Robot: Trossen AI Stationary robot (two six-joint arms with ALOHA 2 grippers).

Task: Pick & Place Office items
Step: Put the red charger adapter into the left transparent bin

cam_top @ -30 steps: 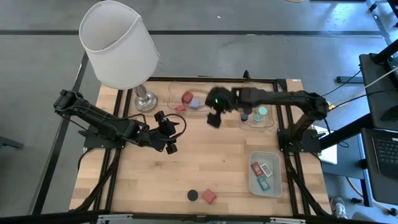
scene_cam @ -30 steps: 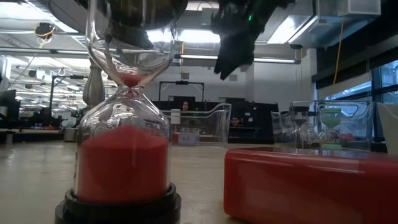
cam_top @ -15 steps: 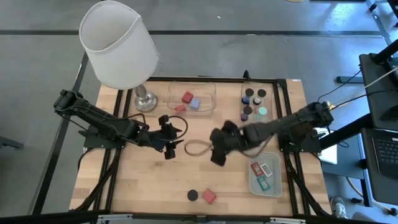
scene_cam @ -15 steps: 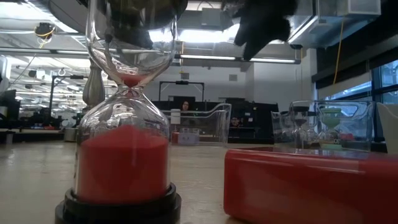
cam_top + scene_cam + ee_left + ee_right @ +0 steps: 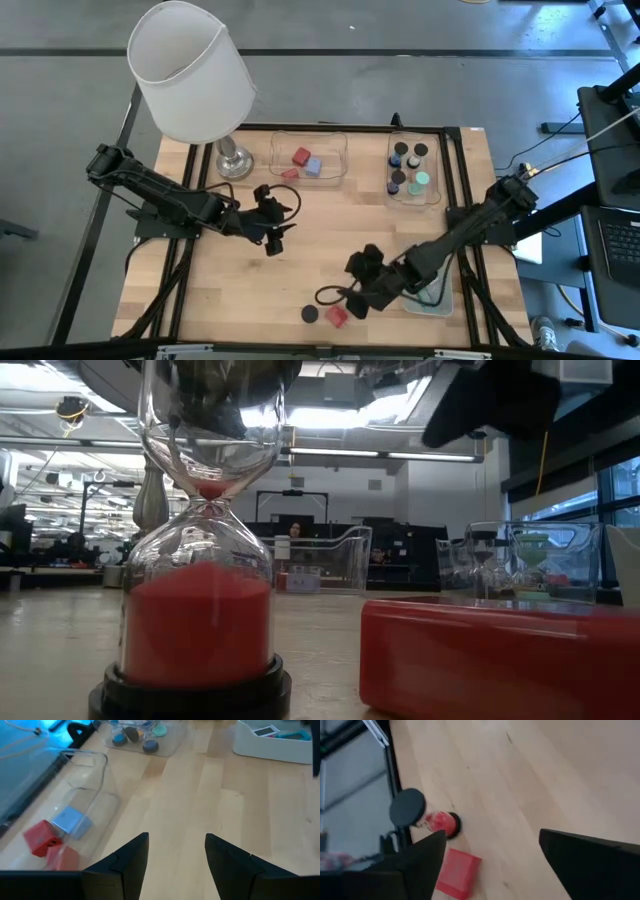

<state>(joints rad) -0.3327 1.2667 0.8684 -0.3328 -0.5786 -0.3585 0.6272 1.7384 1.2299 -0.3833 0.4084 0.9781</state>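
A small sand timer with black caps and red sand [image 5: 310, 313] stands near the table's near edge, with a red block [image 5: 336, 316] lying beside it. The low view shows both close up: timer [image 5: 200, 610], block [image 5: 500, 660]. My right gripper [image 5: 352, 298] hovers open just above and to the right of them; in its wrist view [image 5: 492, 865] the timer [image 5: 427, 817] and block [image 5: 459, 872] lie ahead of the left finger. My left gripper [image 5: 275, 238] waits open over mid-table [image 5: 175, 855], empty.
A clear tray [image 5: 308, 160] at the far edge holds red blocks and a lavender cube. A second clear tray [image 5: 412, 170] holds several small timers. My right arm covers most of the pale tray [image 5: 432, 300]. The white-shaded lamp [image 5: 190, 70] stands at far left.
My right gripper has swept from beside the far trays across the table toward the near edge and come down close to the timer and red block. The left arm has shifted only slightly. No object has moved.
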